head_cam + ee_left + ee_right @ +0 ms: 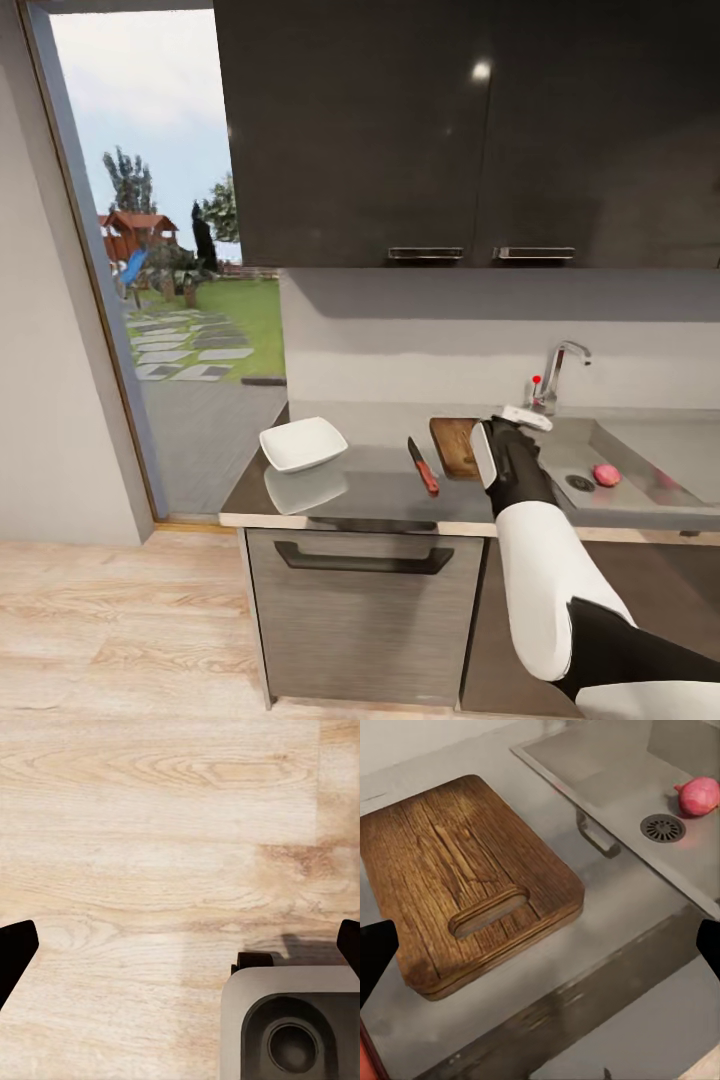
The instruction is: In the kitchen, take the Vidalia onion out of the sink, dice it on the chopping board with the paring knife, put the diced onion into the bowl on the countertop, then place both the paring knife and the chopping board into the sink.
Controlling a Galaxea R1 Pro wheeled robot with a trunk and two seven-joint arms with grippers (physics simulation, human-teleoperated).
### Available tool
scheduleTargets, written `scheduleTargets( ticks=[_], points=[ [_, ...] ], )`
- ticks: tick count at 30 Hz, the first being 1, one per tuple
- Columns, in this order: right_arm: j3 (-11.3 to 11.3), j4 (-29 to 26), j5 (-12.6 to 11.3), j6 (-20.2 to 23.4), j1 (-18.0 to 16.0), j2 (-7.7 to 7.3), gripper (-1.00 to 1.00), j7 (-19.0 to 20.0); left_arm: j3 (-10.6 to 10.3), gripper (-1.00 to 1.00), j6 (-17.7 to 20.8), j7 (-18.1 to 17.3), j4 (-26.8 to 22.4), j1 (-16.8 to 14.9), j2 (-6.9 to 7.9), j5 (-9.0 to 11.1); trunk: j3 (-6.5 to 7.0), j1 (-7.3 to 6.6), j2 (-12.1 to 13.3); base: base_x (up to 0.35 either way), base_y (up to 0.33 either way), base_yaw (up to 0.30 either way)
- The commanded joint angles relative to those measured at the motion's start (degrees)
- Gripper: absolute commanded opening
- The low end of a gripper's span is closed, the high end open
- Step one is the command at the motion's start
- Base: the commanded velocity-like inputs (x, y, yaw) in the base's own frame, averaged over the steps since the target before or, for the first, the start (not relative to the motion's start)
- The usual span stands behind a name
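Note:
The pink Vidalia onion (606, 474) lies in the sink (650, 440) beside the round drain (663, 828); in the right wrist view the onion (699, 796) is far off to one side. My right gripper (505, 436) hovers open over the countertop (370, 490), between the chopping board (453, 445) and the sink basin, holding nothing. Below it lies the wooden chopping board (465, 877) with its slot handle. The red-handled paring knife (423, 466) rests left of the board. Further left stands the white bowl (303, 443). My left gripper (180, 945) is open above the wooden floor.
A chrome tap (557, 372) with a red-tipped lever rises behind the sink. Dark wall cabinets (460, 130) hang overhead. A doorway (170, 260) to the garden opens at the left. A part of the robot's grey base (292, 1027) appears in the left wrist view.

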Motion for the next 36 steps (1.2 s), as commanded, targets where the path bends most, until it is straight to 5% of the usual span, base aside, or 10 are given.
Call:
scheduleTargets(
  ticks=[1,24,36],
  points=[
    [-0.2,0.3,0.4,-0.1,0.0,0.06,1.0,0.0,0.0,1.0,-0.1,0.1,0.0,0.0,0.0,0.0,-0.07,0.0,0.0,0.0,0.0,0.0],
    [-1.8,5.2,0.4,-2.6,-0.1,0.06,1.0,-1.2,0.0,1.0,-0.1,0.1,0.0,0.0,0.0,0.0,-0.07,0.0,0.0,0.171,0.038,0.0],
    [-8.8,5.6,0.4,-2.8,0.0,0.06,1.0,-4.3,0.0,1.0,-0.1,0.1,0.0,0.0,0.0,0.0,-0.07,0.0,0.0,0.046,0.009,0.0]
  ],
)
